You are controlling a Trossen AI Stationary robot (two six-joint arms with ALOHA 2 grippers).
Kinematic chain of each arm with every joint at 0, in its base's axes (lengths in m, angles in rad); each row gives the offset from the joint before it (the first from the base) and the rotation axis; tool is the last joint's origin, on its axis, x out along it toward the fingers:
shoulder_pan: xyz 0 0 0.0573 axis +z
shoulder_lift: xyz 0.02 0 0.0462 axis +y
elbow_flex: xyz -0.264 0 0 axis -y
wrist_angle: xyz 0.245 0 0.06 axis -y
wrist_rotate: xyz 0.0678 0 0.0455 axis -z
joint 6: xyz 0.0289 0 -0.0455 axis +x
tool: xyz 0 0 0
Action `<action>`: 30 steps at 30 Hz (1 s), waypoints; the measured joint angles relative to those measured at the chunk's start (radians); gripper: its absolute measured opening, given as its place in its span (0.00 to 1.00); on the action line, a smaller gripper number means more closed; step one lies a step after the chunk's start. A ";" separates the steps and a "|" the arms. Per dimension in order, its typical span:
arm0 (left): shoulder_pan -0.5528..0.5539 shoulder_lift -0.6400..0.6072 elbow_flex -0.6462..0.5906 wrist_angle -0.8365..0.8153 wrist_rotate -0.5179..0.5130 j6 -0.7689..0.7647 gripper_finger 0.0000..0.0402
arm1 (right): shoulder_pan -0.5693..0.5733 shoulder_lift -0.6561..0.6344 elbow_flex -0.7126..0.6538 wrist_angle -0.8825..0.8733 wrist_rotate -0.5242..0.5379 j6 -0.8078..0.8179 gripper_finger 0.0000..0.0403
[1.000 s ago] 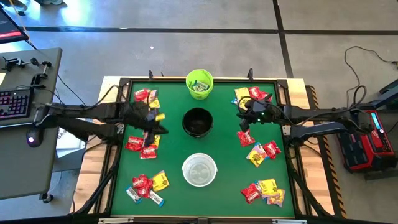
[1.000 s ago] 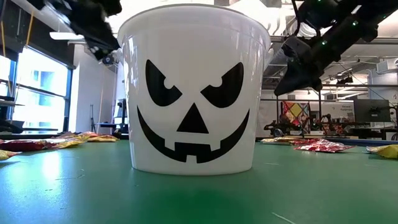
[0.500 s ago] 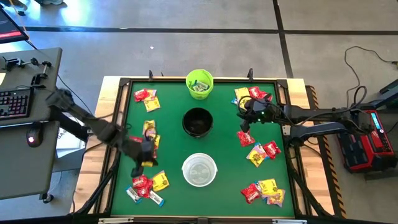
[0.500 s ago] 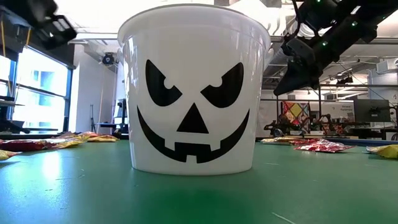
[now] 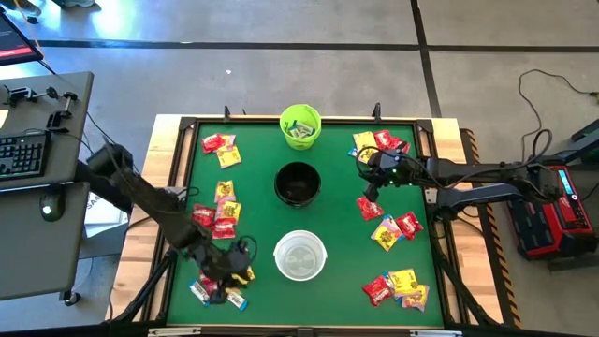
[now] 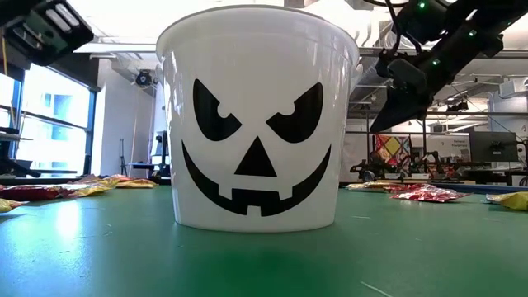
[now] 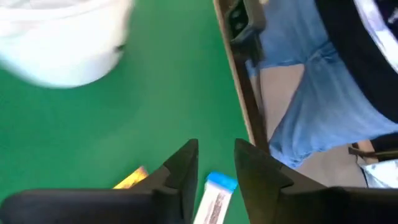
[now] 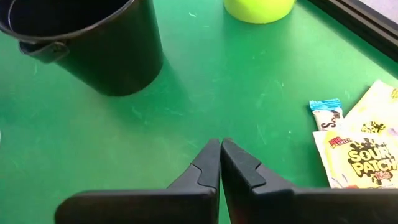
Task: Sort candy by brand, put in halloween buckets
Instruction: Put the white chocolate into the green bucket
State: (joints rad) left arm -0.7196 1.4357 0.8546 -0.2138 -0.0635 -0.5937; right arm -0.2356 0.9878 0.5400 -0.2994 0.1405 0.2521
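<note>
A green felt-topped bench point(image 5: 328, 225) holds three round plastic buckets in a central column. The left pincer point(image 5: 227, 284), fingers parted, hovers over shiny wrapped candy packets point(image 5: 213, 279) at seven o'clock. The right pincer point(image 5: 367, 183) is closed and empty at two o'clock. Risk: the clustered packets overlap, so a close could pinch two brands.

The left end effector point(image 5: 227, 279) reaches down low with its fingers point(image 7: 180, 168) slightly parted. The right end effector point(image 5: 367, 181) hovers, fingers point(image 8: 208, 163) pressed together.

Bright even light, left wrist view motion-blurred
</note>
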 joint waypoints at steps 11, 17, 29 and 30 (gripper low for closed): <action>-0.039 0.269 0.138 -0.005 0.031 -0.005 0.36 | 0.000 0.000 0.000 -0.014 -0.042 -0.078 0.00; -0.066 0.344 0.179 -0.089 0.059 -0.032 0.36 | 0.000 0.000 0.000 -0.015 -0.044 -0.105 0.00; -0.113 0.352 0.184 -0.168 0.065 -0.016 0.36 | 0.000 0.000 0.000 -0.018 -0.043 -0.121 0.00; -0.115 0.352 0.184 -0.168 0.054 -0.002 0.36 | 0.000 0.000 0.000 -0.018 -0.043 -0.121 0.00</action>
State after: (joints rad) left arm -0.8344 1.7874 1.0386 -0.3820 -0.0094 -0.5959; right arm -0.2356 0.9882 0.5404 -0.3176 0.0971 0.1314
